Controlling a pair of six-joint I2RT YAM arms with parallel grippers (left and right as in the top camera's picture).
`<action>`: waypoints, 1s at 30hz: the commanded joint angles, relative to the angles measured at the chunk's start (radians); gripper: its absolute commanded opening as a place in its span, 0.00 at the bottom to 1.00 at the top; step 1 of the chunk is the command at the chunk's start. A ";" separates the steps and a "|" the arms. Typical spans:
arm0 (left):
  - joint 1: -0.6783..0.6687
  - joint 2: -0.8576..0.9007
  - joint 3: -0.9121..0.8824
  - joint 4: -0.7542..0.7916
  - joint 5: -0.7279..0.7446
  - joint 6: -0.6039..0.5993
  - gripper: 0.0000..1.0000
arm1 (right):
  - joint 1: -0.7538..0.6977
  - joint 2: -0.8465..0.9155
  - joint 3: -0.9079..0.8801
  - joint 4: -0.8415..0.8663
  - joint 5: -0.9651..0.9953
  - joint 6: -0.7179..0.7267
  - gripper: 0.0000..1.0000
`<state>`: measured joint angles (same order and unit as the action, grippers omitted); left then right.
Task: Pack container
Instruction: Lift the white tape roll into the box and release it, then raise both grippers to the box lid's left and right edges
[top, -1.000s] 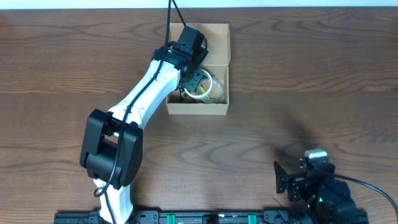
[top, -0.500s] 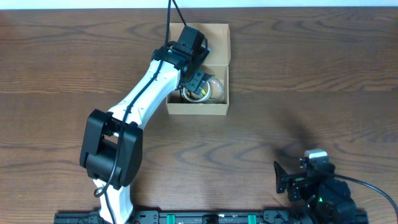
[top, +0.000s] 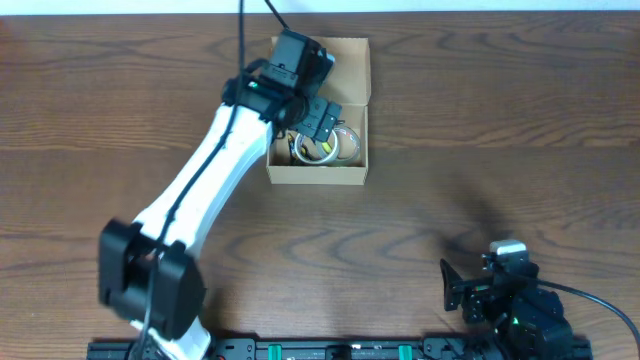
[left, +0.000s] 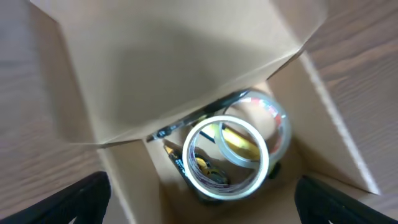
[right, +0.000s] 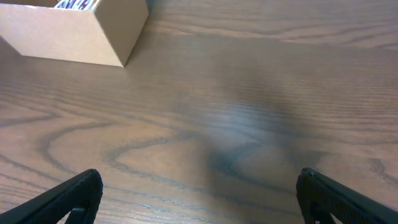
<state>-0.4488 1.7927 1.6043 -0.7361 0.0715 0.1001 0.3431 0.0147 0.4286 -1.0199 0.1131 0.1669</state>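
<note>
The small tan cardboard box (top: 320, 176) is sitting mid-far on the brown wooden bench (top: 500, 150), flap open, holding clear tape rolls (left: 227, 155). The left tool (top: 318, 118) is hovering above it, released. The right tool (right: 199, 180) is gaping too, well apart.

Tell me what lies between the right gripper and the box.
Only bare wooden table lies between the right gripper and the box, seen in the right wrist view.

The overhead camera is looking straight down from well above, taking in the whole desk (top: 500, 130). The left wrist camera is hanging close over the open cardboard box (left: 186, 62), peering down at the tape rolls (left: 227, 190) inside. The right wrist camera is sitting low and looking across the desk, catching that same box far off at 11 o'clock.
</note>
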 joint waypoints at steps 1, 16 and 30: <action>-0.002 -0.093 0.022 -0.033 -0.020 -0.022 0.96 | -0.009 -0.004 -0.005 0.002 0.010 -0.015 0.99; 0.002 -0.271 0.022 -0.142 0.001 -0.086 0.95 | -0.009 -0.004 -0.005 0.002 0.010 -0.015 0.99; 0.002 -0.268 0.022 -0.188 0.000 -0.085 0.96 | -0.009 -0.004 -0.005 0.119 0.086 -0.027 0.99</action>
<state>-0.4488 1.5372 1.6051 -0.9188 0.0689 0.0254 0.3431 0.0147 0.4252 -0.9337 0.1627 0.1570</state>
